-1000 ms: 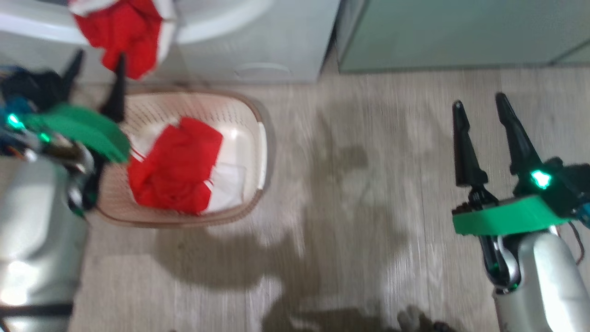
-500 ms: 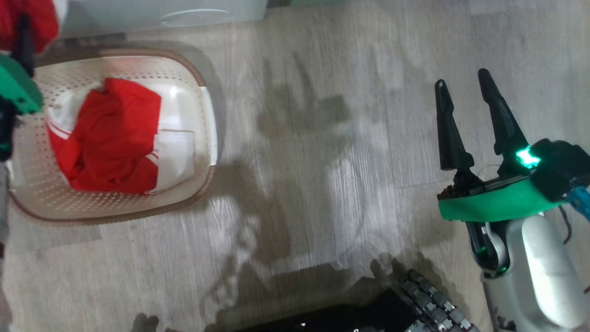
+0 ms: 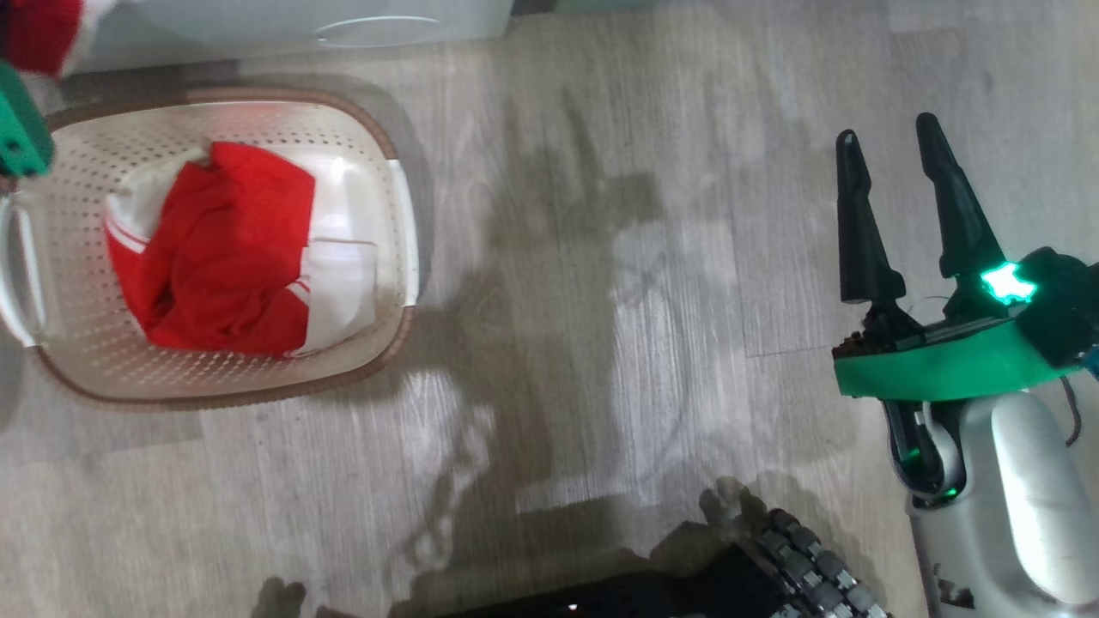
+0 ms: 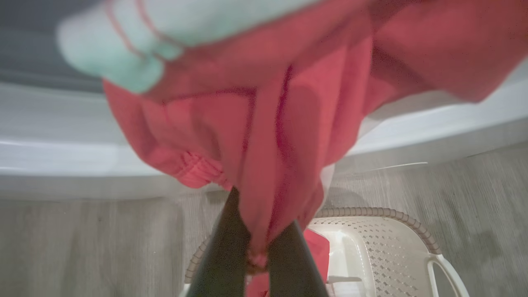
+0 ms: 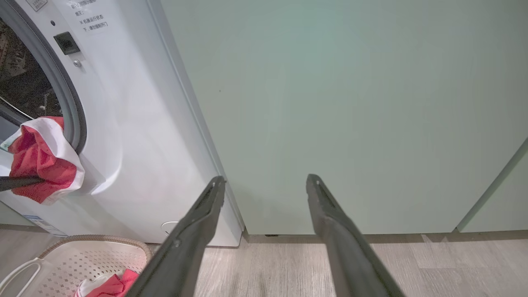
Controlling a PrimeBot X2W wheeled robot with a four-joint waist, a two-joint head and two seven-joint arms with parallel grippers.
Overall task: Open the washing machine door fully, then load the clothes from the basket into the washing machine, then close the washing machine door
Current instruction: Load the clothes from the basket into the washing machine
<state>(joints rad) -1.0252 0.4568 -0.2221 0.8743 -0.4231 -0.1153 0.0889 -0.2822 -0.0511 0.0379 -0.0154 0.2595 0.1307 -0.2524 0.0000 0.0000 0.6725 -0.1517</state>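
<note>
Hanging lengthwise down the washing machine (image 5: 136,123) front, clothes (image 4: 268,136) in left gripper (image 4: 263,212).

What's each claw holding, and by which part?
Left claw pinches the red garment by a bunched red fold. Right claw open, empty.

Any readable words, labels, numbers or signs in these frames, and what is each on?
Nothing reads clearly.
The Chinese print on the washing machine front, beside the door opening: too small to read.
The upper sticker on that front, at the right wrist view's top edge: cut off, unreadable.
The low sticker near the machine's base: too small to read.
</note>
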